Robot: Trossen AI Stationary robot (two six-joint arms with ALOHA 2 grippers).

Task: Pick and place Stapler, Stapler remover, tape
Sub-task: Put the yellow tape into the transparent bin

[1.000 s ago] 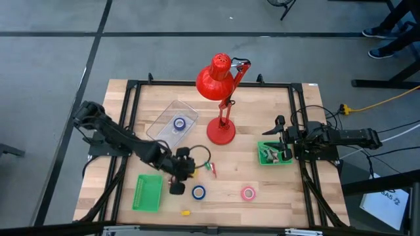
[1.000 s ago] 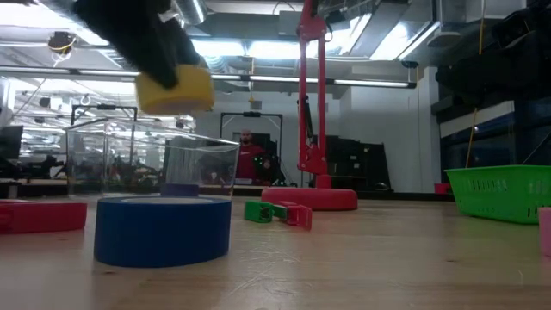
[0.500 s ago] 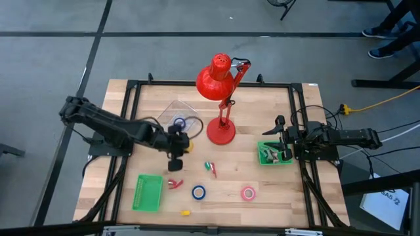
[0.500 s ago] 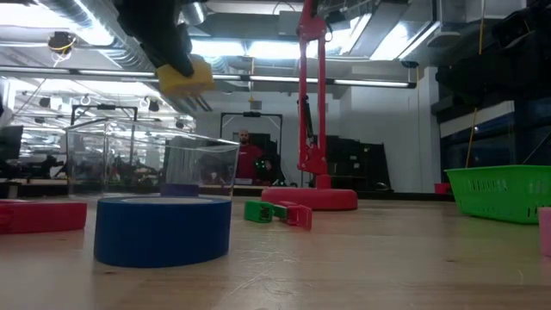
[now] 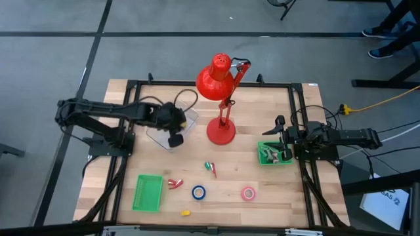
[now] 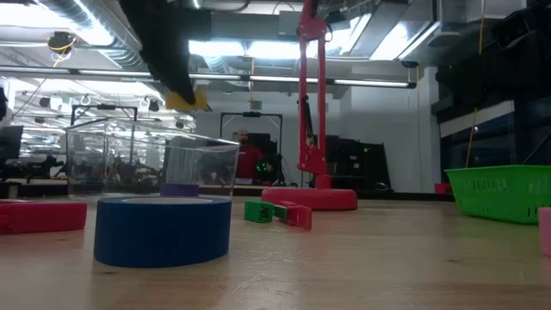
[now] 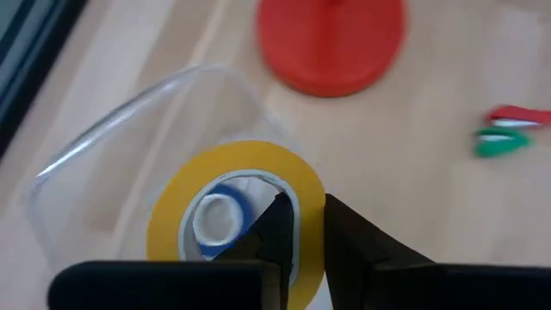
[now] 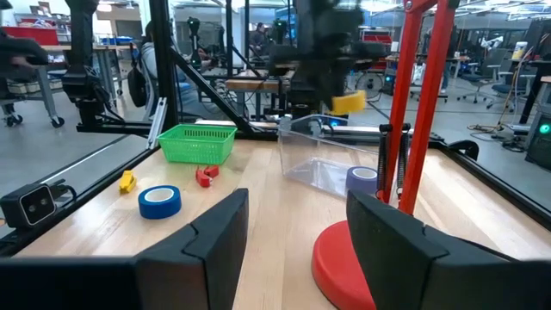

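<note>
My left gripper (image 7: 301, 228) pinches the yellow tape (image 7: 237, 215) above the clear bin (image 5: 172, 126), which holds a blue roll (image 7: 215, 220). My right gripper (image 5: 279, 139), fingers wide, waits over a green basket (image 5: 273, 153). Wooden table (image 5: 262, 105): red lamp (image 5: 221, 85), blue tape (image 5: 198, 192), pink tape (image 5: 247, 193).

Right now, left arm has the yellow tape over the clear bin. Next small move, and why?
Probably lower slightly, then open. The left gripper pinches the yellow tape roll directly above the clear container, where a blue roll already lies. The right gripper waits open by the green basket.
</note>
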